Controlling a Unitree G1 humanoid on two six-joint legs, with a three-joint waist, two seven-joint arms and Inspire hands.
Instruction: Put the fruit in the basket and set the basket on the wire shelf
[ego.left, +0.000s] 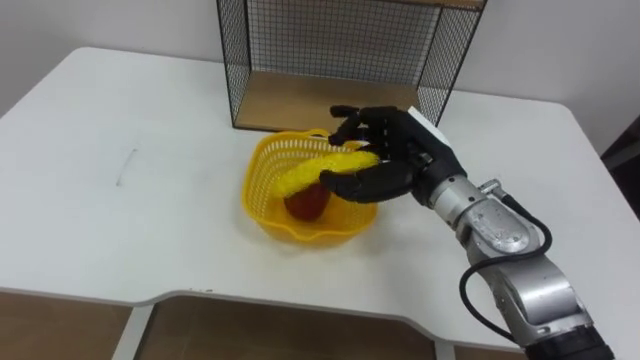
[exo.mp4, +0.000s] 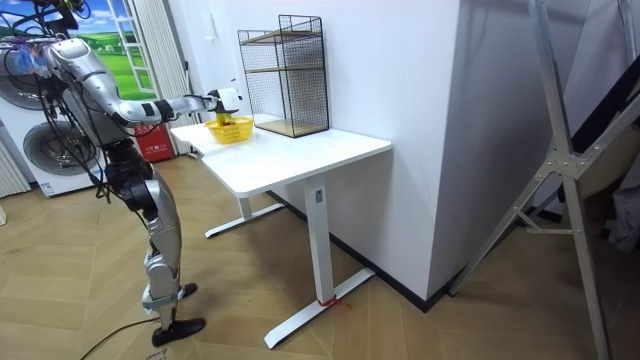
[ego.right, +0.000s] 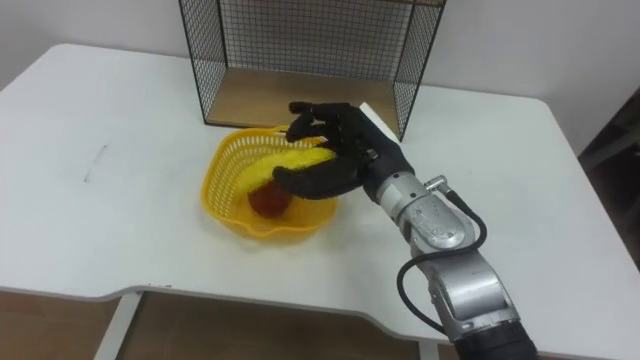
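Note:
A yellow plastic basket stands on the white table, just in front of the black wire shelf. A red fruit lies in its bottom. A yellow banana slants across the basket, its upper end inside my right hand. That hand hovers over the basket's right rim, fingers and thumb curled round the banana. In the room view I stand at the table's long front side, right arm stretched to the basket.
The wire shelf has a wooden floor board, open toward the basket. A faint pencil-like mark lies on the table at left. A washing machine stands behind me in the room view.

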